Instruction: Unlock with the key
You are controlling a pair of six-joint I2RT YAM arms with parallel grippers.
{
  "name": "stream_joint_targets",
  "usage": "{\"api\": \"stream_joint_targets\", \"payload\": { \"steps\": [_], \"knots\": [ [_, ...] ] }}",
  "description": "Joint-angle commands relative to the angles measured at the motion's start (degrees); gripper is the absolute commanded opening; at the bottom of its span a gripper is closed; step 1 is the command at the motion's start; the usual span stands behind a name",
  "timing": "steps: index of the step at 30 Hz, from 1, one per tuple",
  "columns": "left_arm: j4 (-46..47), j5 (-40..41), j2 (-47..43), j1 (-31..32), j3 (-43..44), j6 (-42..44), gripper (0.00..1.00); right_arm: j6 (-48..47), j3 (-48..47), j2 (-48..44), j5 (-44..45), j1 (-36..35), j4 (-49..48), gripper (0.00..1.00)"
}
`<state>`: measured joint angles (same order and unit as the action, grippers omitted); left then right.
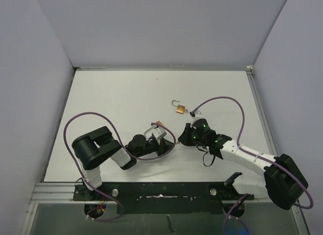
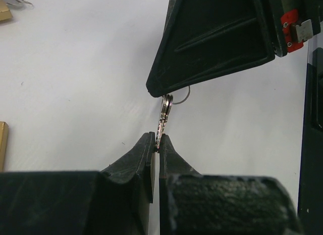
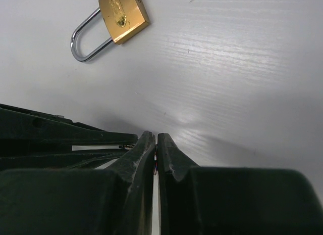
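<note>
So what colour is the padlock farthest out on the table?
Brass-gold body, silver shackle; clearest in top external view.

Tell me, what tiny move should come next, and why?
Probably the left tool should let go: it pinches the key by its blade, while the right tool seems to hold the head. That would free the blade for the padlock.

Lab robot cell: white table [image 1: 116, 98], aluminium rail [image 1: 55, 192] (plain grey walls [image 1: 161, 28] all round)
</note>
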<state>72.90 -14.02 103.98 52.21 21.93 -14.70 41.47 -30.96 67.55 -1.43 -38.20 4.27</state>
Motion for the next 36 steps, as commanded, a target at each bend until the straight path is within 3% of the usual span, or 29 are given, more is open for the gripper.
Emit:
{"api": "stream_joint_targets", "payload": {
  "steps": [1, 12, 21, 36],
  "knots": [
    [3.0, 7.6, 0.8, -1.6, -0.9, 0.2, 0.00, -0.6, 1.5, 1.1, 1.7, 1.2, 0.9, 0.02],
    [6.2, 8.2, 5.3, -2.0, -1.8, -0.7, 0.00, -0.5, 2.4, 5.9, 1.6, 1.5, -2.2, 0.07],
    [4.6, 9.0, 4.6, -2.1, -2.2, -0.5, 0.00, -0.5, 2.0, 5.8, 2.5, 2.6, -1.7, 0.21],
    [0.1, 10.1, -3.2, -2.2, -3.9, 0.6, 0.30, -4.2, -0.6, 2.4, 3.3, 2.7, 0.3, 0.22]
  ]
}}
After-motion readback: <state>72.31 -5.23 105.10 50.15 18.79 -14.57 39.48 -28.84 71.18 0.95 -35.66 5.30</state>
